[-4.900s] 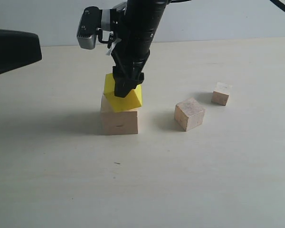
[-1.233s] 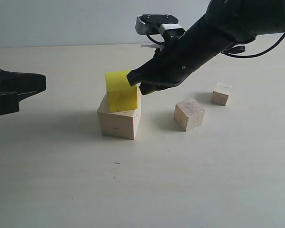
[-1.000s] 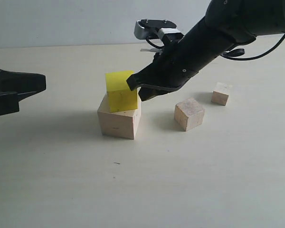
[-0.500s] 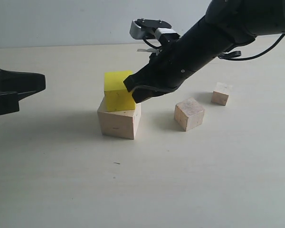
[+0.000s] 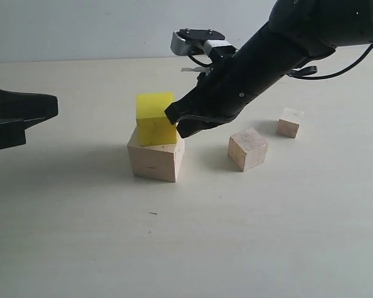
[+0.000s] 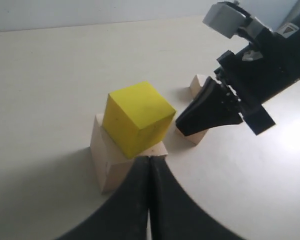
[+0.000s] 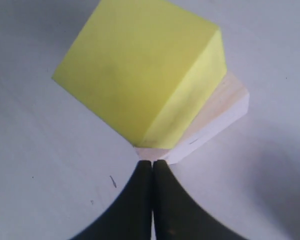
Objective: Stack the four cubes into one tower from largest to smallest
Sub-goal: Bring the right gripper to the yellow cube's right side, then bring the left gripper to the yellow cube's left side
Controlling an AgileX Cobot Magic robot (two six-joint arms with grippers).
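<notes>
Position: yellow cube (image 5: 155, 119) just beside closed right claw (image 5: 178, 124).

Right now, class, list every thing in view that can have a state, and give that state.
Yellow cube: sits on the large wood cube, turned askew, not gripped.
Large wood cube: on the table, base of the stack.
Medium wood cube: loose on the table.
Small wood cube: loose on the table.
Right tool: shut, empty, beside the yellow cube.
Left tool: shut, empty.
</notes>
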